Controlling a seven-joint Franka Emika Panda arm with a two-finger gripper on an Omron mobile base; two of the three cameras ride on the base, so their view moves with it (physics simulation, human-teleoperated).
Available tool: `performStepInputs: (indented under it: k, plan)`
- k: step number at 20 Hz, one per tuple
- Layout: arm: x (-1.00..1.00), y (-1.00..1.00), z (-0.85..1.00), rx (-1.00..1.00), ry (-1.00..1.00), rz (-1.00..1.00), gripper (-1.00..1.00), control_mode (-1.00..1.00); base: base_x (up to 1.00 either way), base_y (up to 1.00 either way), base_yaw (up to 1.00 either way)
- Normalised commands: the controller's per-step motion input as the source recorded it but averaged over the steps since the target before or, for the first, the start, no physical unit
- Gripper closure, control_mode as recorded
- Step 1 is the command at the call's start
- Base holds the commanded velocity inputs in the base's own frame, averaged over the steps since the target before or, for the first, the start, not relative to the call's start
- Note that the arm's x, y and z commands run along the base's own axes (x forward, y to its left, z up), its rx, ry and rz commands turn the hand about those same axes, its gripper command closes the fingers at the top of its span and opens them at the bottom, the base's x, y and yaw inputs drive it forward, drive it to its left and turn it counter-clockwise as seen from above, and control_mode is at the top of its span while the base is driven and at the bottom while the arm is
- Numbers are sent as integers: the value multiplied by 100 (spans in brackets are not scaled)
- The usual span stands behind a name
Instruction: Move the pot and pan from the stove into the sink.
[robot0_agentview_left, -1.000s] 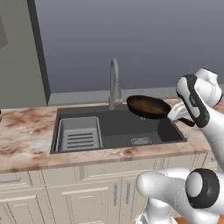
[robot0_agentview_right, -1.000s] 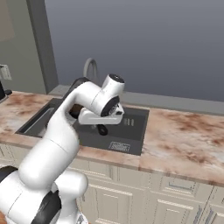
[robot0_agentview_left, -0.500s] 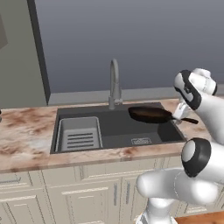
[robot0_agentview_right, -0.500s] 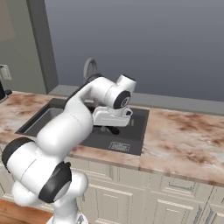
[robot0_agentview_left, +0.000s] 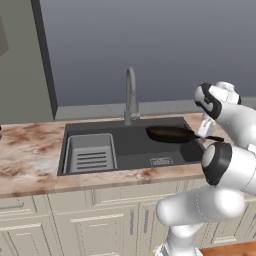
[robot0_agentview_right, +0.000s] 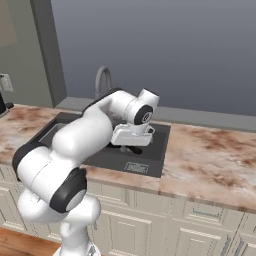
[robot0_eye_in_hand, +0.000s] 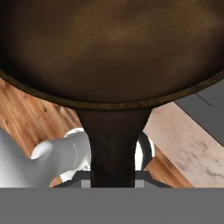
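1. The gripper (robot0_agentview_left: 207, 131), at the right of the left base view, is clamped on the long handle of the pan (robot0_agentview_left: 170, 134); in the hand view that handle (robot0_eye_in_hand: 114, 140) runs straight down toward the fingers.
2. Left to right across the left base view: the slotted rack (robot0_agentview_left: 91, 154), the faucet (robot0_agentview_left: 131, 95), then the pan.
3. Over the last second the pan has dropped to just above the rim, over the right half of the sink (robot0_agentview_left: 130, 150), now nearly level.
4. Judged from this, the pan is almost delivered and letting go looks close. No pot is visible.
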Motion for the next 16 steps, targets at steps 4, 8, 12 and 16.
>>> performStepInputs:
  k: [4, 8, 12, 16]
  plan:
    - [29, 0, -33, -3, 0, 2, 100, -100, 0, 0, 0]
    - [45, 0, -32, -2, 0, 0, 100, -100, 0, 0, 0]
    - [45, 0, -36, -2, 0, 3, 100, -100, 0, 0, 0]
    - [35, -7, -32, -1, 0, 12, 100, -100, 0, 0, 0]
